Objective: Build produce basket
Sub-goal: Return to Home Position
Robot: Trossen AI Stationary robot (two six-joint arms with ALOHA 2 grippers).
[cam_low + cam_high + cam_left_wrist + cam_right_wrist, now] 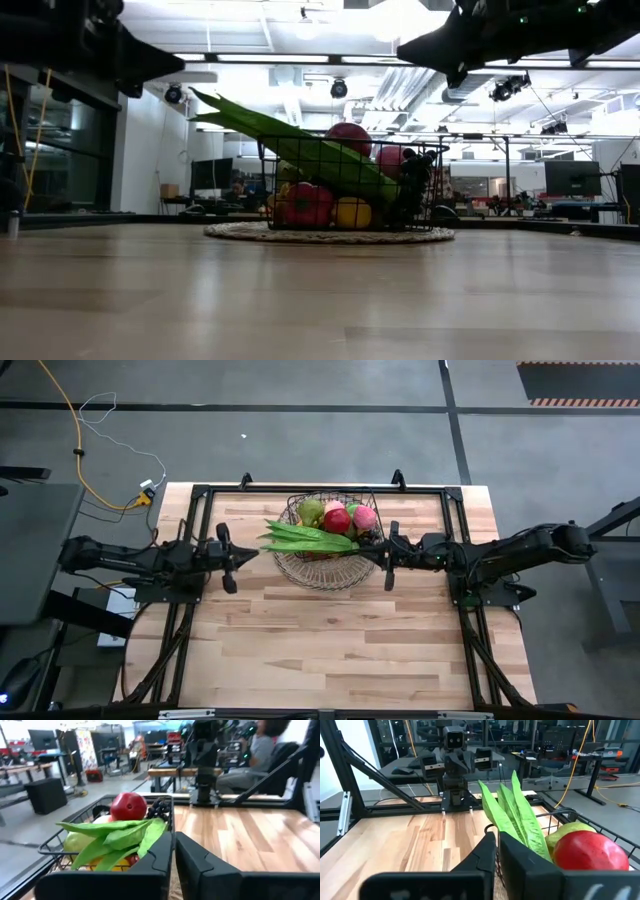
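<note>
The wire basket point(300, 565) stands at the table's far middle on a paler round mat point(330, 235). It holds the produce: a red apple point(337, 520), a green fruit point(311, 512), a pink piece point(365, 517) and dark grapes point(159, 809). Long green pods point(305, 538) lie over its left rim and stick out. My left gripper point(228, 557) is shut, a little left of the basket. My right gripper point(390, 555) is shut, its tips just over the right rim. Both point level at the basket from opposite sides and hang above rim height, empty.
Dark frame rails point(200, 490) run along the table's far, left and right sides. Bare wood point(330, 650) spreads over the near half. A yellow cable point(80, 450) lies on the floor beyond the far left corner. A seated person point(260, 750) shows in the room behind.
</note>
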